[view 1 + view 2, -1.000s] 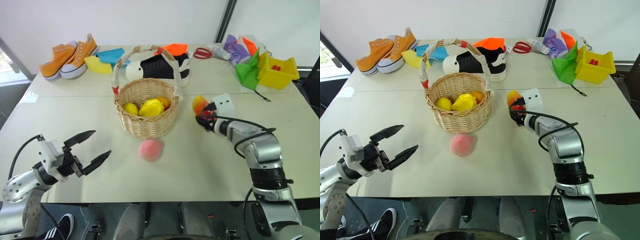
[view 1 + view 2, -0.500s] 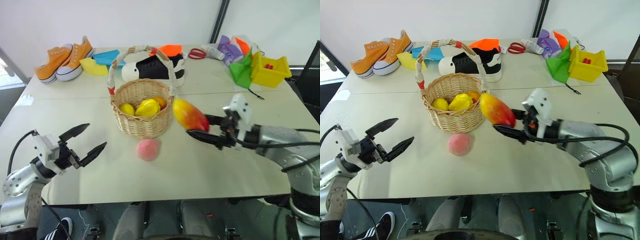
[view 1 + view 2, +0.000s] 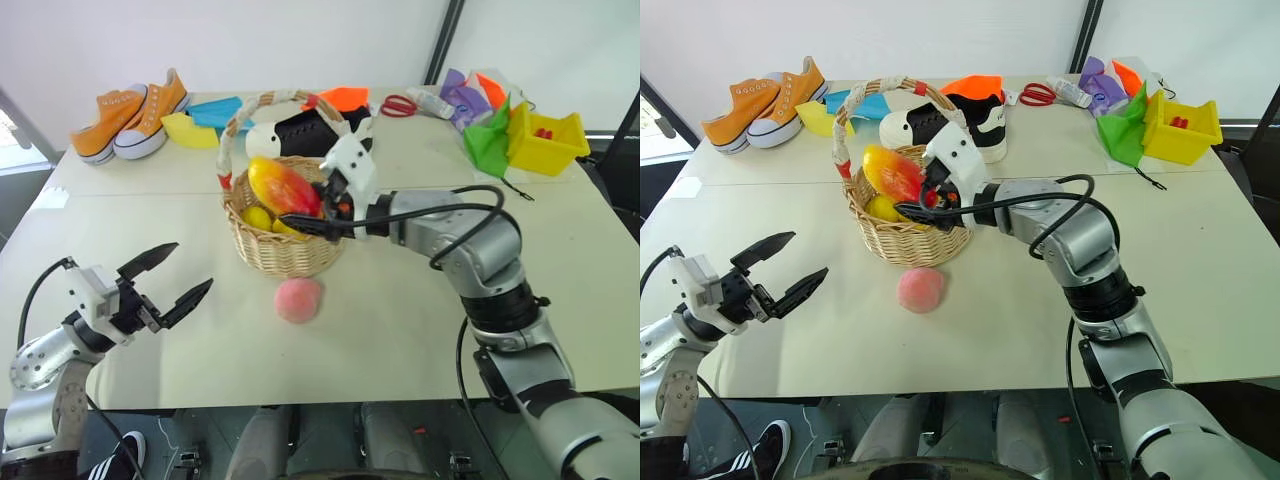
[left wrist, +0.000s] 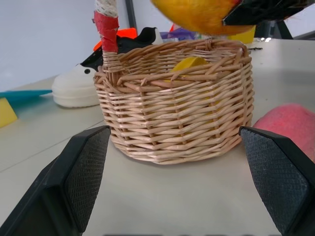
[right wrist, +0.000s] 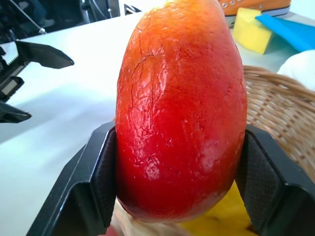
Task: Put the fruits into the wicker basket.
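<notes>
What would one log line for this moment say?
right end effector: holds mango over basket | left end effector: open, empty | peach: on table

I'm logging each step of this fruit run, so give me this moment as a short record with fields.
right gripper: shut on the mango, held above the wicker basket
left gripper: open, holding nothing, low over the table
in basket: yellow fruits
still on table: peach, in front of the basket
table's far side: orange sneakers, black shoe, yellow box
</notes>
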You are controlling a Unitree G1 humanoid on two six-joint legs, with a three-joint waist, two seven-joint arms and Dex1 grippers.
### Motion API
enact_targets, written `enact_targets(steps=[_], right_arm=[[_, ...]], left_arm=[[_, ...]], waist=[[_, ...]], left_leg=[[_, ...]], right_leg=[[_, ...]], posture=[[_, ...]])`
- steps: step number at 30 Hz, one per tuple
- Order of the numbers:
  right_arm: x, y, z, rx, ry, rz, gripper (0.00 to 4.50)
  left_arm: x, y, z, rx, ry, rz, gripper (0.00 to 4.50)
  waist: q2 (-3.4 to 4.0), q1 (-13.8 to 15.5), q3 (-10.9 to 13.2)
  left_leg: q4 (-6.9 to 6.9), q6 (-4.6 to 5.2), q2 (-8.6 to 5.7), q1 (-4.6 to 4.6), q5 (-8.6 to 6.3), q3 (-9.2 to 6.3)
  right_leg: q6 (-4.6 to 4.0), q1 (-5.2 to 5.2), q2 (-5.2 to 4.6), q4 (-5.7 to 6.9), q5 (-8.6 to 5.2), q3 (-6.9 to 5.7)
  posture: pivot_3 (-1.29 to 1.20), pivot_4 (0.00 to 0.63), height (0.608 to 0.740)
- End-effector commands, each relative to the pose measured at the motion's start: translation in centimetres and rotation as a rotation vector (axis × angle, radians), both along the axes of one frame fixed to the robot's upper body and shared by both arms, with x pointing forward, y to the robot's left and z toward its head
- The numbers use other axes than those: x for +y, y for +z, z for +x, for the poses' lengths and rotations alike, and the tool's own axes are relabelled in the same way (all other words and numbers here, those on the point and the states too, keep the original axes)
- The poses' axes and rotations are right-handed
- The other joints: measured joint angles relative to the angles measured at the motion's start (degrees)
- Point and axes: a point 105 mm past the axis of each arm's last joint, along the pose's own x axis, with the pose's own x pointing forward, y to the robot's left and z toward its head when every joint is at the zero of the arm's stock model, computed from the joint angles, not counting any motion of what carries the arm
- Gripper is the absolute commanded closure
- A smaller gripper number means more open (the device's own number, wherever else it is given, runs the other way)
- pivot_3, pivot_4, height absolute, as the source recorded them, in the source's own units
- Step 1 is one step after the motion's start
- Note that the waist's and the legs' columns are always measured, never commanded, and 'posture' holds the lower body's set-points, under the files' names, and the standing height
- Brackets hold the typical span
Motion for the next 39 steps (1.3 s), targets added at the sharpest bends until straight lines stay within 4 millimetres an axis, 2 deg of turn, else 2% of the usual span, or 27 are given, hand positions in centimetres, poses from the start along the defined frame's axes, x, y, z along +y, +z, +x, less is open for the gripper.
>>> enact_targets(steps=[1, 3, 4, 9, 11, 13, 16, 19, 21, 25, 27, 30, 34, 39], right_arm=[[0.9, 2.6, 1.0, -0.075, -0.049, 0.081, 1.07], [1.0, 2.8, 1.3, -0.066, -0.067, 0.104, 0.48], [1.0, 2.7, 1.2, -0.071, -0.062, 0.097, 0.05], [-0.2, 3.0, -0.2, -0.12, -0.005, 0.103, 0.05], [-1.9, 4.0, -1.0, -0.177, 0.014, 0.155, 0.05], [-3.9, 4.0, -2.1, -0.163, 0.045, 0.183, 0.05], [-6.0, 3.3, -3.4, -0.192, 0.081, 0.156, 0.05], [-9.4, 0.1, -5.9, -0.152, 0.143, 0.044, 0.05], [-10.2, -1.7, -7.6, -0.12, 0.204, -0.012, 0.05], [-9.3, -3.5, -9.0, -0.135, 0.289, -0.037, 0.05], [-8.5, -4.7, -9.1, -0.157, 0.33, -0.083, 0.05], [-7.4, -5.2, -9.0, -0.16, 0.363, -0.07, 0.05], [-6.7, -6.9, -8.9, -0.193, 0.442, -0.149, 0.05], [-3.8, -6.3, -7.7, -0.232, 0.505, -0.085, 0.05]], left_arm=[[-0.6, 0.7, -0.3, -0.036, -0.008, 0.008, 0.0], [-0.7, 0.6, -0.4, -0.034, -0.008, 0.008, 0.0], [-0.8, 0.6, -0.4, -0.033, -0.009, 0.007, 0.0], [-1.0, 0.7, -0.2, -0.025, -0.023, 0.004, 0.0], [-1.0, 0.7, -0.2, -0.018, -0.03, -0.003, 0.0], [-0.8, 0.8, -0.3, -0.014, -0.033, 0.0, 0.0], [-0.7, 0.5, -0.6, 0.013, -0.054, -0.003, 0.0], [0.1, -0.1, -1.1, 0.056, -0.072, 0.008, 0.0], [0.3, -0.4, -1.4, 0.082, -0.085, 0.014, 0.0], [0.3, -0.8, -1.9, 0.101, -0.112, 0.035, 0.0], [0.1, -0.6, -1.8, 0.091, -0.119, 0.043, 0.0], [-0.3, -0.4, -1.8, 0.084, -0.137, 0.042, 0.0], [-0.8, -0.5, -2.4, 0.098, -0.18, 0.055, 0.0], [-1.3, -1.0, -3.2, 0.115, -0.206, 0.073, 0.0]], waist=[[0.0, -0.1, 0.0], [0.0, -0.3, 0.0], [0.0, -0.3, 0.0], [0.0, 0.0, 0.0], [0.0, 0.2, 0.0], [0.0, 0.3, 0.0], [-0.01, 0.8, 0.0], [-0.04, 1.5, 0.0], [-0.02, 1.5, 0.0], [0.0, 0.7, 0.0], [-0.01, 0.9, 0.0], [-0.02, 1.3, 0.0], [-0.07, 1.4, 0.0], [-0.06, 0.9, 0.0]], left_leg=[[0.0, -0.03, 0.0, 0.0, 0.0, 0.0], [0.0, -0.07, 0.0, 0.03, -0.01, 0.0], [0.0, -0.07, 0.0, 0.03, 0.0, 0.0], [0.01, -0.07, -0.08, 0.04, 0.0, -0.01], [0.01, -0.07, -0.11, 0.03, 0.0, -0.01], [0.01, -0.07, -0.12, 0.03, 0.0, -0.01], [0.01, -0.06, -0.11, 0.03, 0.0, -0.01], [-0.01, -0.03, -0.07, 0.04, 0.01, 0.01], [-0.01, 0.01, -0.06, 0.03, -0.01, -0.03], [0.02, 0.02, -0.02, 0.06, -0.01, 0.06], [0.07, -0.07, 0.07, 0.13, -0.07, 0.06], [0.07, -0.09, 0.08, 0.12, -0.08, 0.06], [0.09, -0.09, 0.05, 0.07, -0.08, 0.06], [0.08, -0.09, 0.08, 0.09, -0.08, 0.07]], right_leg=[[0.0, -0.02, 0.0, 0.03, 0.0, 0.0], [0.01, -0.04, 0.01, 0.12, 0.01, 0.0], [0.01, -0.04, 0.01, 0.13, 0.01, 0.0], [0.02, -0.02, -0.03, 0.12, 0.01, 0.0], [0.02, 0.0, -0.06, 0.1, 0.01, -0.01], [0.02, 0.0, -0.08, 0.1, 0.01, -0.01], [0.02, 0.03, -0.08, 0.08, 0.0, -0.02], [0.0, 0.07, -0.08, 0.06, -0.01, -0.02], [0.01, 0.13, -0.08, -0.12, -0.02, -0.11], [-0.18, 0.4, -0.09, -0.09, -0.11, -0.01], [-0.2, 0.48, -0.08, -0.1, -0.12, -0.05], [-0.21, 0.42, -0.09, -0.18, -0.13, -0.07], [-0.2, 0.25, -0.1, -0.25, -0.13, -0.07], [-0.21, 0.34, -0.06, -0.11, -0.12, -0.03]], posture=[[0.0, 0.15, 0.74], [0.0, 0.15, 0.74], [0.0, 0.15, 0.74], [0.0, 0.15, 0.74], [0.0, 0.15, 0.74], [0.0, 0.15, 0.74], [0.0, 0.15, 0.74], [0.0, 0.15, 0.74], [0.0, 0.15, 0.74], [0.0, 0.15, 0.74], [0.0, 0.15, 0.74], [0.0, 0.15, 0.74], [0.0, 0.15, 0.74], [0.0, 0.15, 0.74]])
